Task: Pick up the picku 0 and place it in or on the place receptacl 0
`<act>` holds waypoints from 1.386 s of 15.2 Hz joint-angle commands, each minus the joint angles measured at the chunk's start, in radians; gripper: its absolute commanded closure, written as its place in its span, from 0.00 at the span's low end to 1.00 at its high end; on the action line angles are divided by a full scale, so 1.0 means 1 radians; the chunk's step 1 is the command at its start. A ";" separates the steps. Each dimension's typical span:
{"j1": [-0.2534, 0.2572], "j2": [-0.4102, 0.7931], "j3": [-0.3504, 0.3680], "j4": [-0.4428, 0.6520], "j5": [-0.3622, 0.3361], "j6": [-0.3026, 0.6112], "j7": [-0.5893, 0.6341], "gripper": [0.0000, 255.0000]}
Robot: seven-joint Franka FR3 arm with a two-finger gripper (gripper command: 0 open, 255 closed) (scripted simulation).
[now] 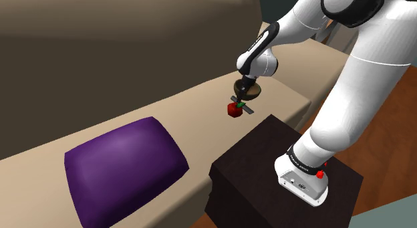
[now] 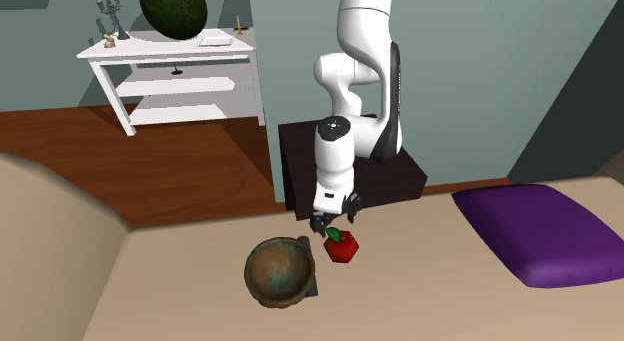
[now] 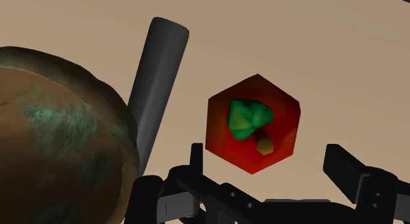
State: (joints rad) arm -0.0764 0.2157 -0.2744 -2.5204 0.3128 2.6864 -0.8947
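A red, faceted fruit [image 3: 253, 124] with a green leaf and a short stem lies on the beige cushion surface [image 3: 341, 71]. My gripper [image 3: 263, 154] hovers just above it, open, with a finger on either side and neither touching it. Beside the fruit stands a round brown bowl with green patina [image 3: 59, 137], with a dark handle [image 3: 158, 78] sticking out beneath it. The second exterior view has the fruit [image 2: 341, 247] right next to the bowl [image 2: 281, 272], under the gripper [image 2: 334, 221]. In the shoulder view the fruit [image 1: 234, 109] sits below the gripper [image 1: 242, 97], and the bowl [image 1: 251, 91] is partly hidden behind it.
A purple cushion [image 1: 123, 163] lies farther along the beige seat, well away from the fruit. The dark box stand [image 1: 267, 160] sits against the seat's edge. The seat's backrest [image 1: 100, 53] rises behind. A white shelf table [image 2: 180, 69] stands on the wooden floor.
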 commanded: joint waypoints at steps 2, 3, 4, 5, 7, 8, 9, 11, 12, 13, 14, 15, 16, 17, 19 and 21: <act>-0.011 0.046 0.021 0.011 0.040 0.032 -0.029 0.00; -0.012 0.046 0.021 0.011 0.040 0.032 -0.029 0.00; -0.012 0.046 0.022 0.011 0.040 0.032 -0.029 0.00; -0.012 0.046 0.022 0.011 0.040 0.032 -0.029 0.00; -0.012 0.046 0.022 0.011 0.040 0.032 -0.029 0.00; -0.012 0.046 0.022 0.011 0.040 0.032 -0.029 0.00; -0.012 0.046 0.022 0.011 0.040 0.032 -0.029 0.00; -0.012 0.045 0.021 0.011 0.040 0.031 -0.029 1.00; -0.012 0.045 0.021 0.011 0.040 0.031 -0.029 1.00; -0.012 0.045 0.021 0.011 0.040 0.031 -0.029 1.00; -0.012 0.045 0.021 0.011 0.040 0.031 -0.029 1.00; -0.012 0.045 0.021 0.011 0.040 0.031 -0.029 1.00; -0.012 0.045 0.021 0.011 0.040 0.031 -0.029 1.00; -0.012 0.045 0.021 0.011 0.040 0.031 -0.029 1.00; -0.012 0.045 0.021 0.011 0.040 0.031 -0.029 1.00; -0.012 0.045 0.021 0.011 0.040 0.031 -0.029 0.00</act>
State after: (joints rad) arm -0.0881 0.2611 -0.2530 -2.5090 0.3526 2.7178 -0.9237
